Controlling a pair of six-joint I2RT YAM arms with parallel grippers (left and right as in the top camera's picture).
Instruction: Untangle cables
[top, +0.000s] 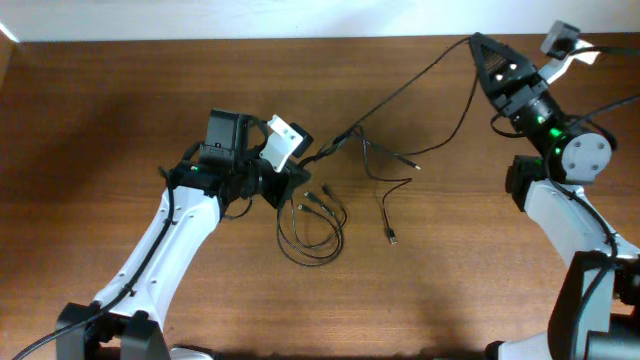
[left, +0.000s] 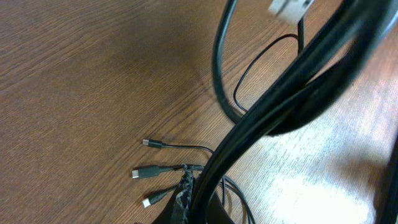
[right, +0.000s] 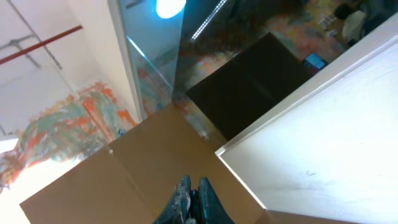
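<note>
We see the thin black flexible cables (left: 152, 170) lying looped on the brown wooden table (top: 100, 120) near its middle, with one strand stretched between our claws. Our left gripper (top: 297, 180) is clamped on the tangle. Our right gripper (top: 476, 42), at the far edge, pinches that strand partway along.

Thin cables (left: 180, 147) on wooden table (left: 74, 74), three plugs (left: 138, 172) pointing left; thick black cords (left: 273, 106) cross foreground, blurred

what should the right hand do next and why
Probably pull the right hand a little further from the left hand: the cable it seems to pinch runs straight to the knot, while the left hand seems to pin the other cables.
</note>
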